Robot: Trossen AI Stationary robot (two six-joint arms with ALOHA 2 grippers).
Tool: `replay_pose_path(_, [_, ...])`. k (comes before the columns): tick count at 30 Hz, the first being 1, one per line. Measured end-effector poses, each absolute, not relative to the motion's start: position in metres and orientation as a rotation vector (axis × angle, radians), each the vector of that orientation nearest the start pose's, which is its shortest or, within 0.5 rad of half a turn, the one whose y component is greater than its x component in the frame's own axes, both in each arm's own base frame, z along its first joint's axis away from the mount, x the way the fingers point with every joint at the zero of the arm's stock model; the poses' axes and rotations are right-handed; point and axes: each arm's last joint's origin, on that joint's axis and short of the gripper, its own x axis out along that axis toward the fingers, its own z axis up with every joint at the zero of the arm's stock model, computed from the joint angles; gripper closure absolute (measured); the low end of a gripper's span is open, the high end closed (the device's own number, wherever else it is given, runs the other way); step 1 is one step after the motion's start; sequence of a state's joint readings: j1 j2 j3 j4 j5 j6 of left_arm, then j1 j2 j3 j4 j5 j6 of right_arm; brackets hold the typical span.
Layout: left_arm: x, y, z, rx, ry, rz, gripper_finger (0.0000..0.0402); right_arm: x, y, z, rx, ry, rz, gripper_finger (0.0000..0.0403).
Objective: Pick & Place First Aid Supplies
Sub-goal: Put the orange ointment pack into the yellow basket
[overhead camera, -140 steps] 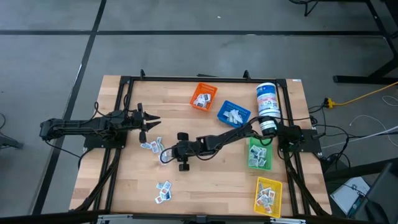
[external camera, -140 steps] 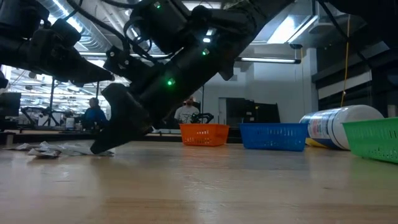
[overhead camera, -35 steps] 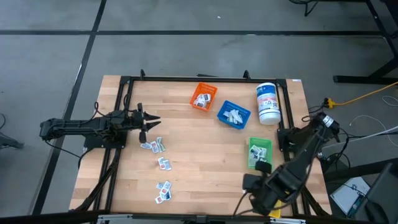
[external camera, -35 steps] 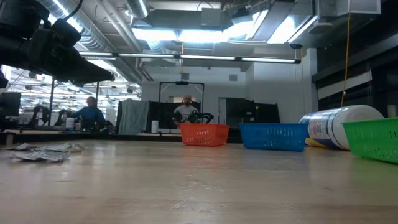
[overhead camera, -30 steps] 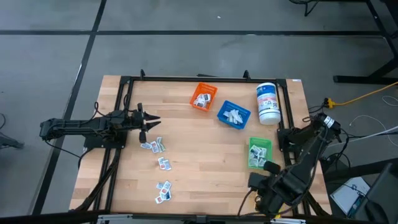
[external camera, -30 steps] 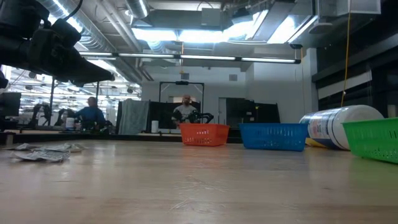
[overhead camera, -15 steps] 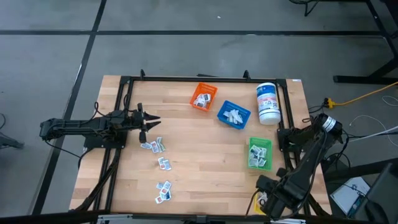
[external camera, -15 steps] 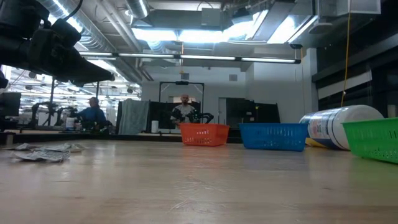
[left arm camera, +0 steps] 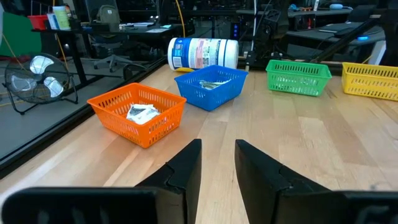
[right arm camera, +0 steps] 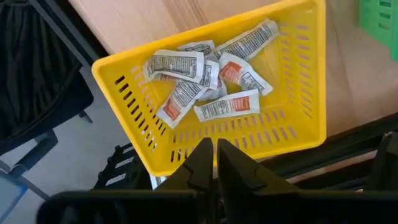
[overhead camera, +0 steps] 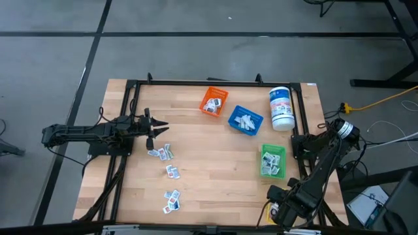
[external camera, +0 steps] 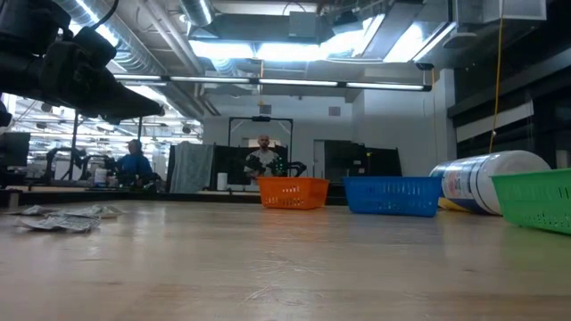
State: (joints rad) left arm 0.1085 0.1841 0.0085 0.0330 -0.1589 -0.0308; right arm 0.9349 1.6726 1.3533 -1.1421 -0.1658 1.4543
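Observation:
Small white packets lie flat on the wood in three loose groups (overhead camera: 160, 153), (overhead camera: 172, 172), (overhead camera: 172, 200); the low view shows some at the left (external camera: 62, 217). More packets (right arm camera: 208, 78) lie in the yellow bin (right arm camera: 311, 74). My right gripper (right arm camera: 215, 160) hangs over that bin at the table's near right corner (overhead camera: 282, 207), shut, with nothing visible between its fingertips. My left gripper (left arm camera: 217, 165) waits open above the table's left side (overhead camera: 159, 127), just beyond the farthest packet group.
Orange bin (overhead camera: 213, 101), blue bin (overhead camera: 245, 120) and green bin (overhead camera: 272, 160) hold packets. A white canister with a blue label (overhead camera: 281, 108) lies beside the blue bin. A black frame (overhead camera: 196, 83) borders the table. Bare wood lies mid-table (overhead camera: 215, 170). People stand far behind (external camera: 263, 156).
My right arm has swung far toward the table's near right corner and now covers most of the yellow bin in the high view. The packets on the table and the left arm have kept still.

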Motion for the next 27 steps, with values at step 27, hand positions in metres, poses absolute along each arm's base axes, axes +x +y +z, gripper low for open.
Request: replay_pose_path(27, [0.106,0.016,0.154,-0.027,0.139,0.269,0.0309,0.283,0.185,0.259,0.022,1.059,-0.019,0.0377])
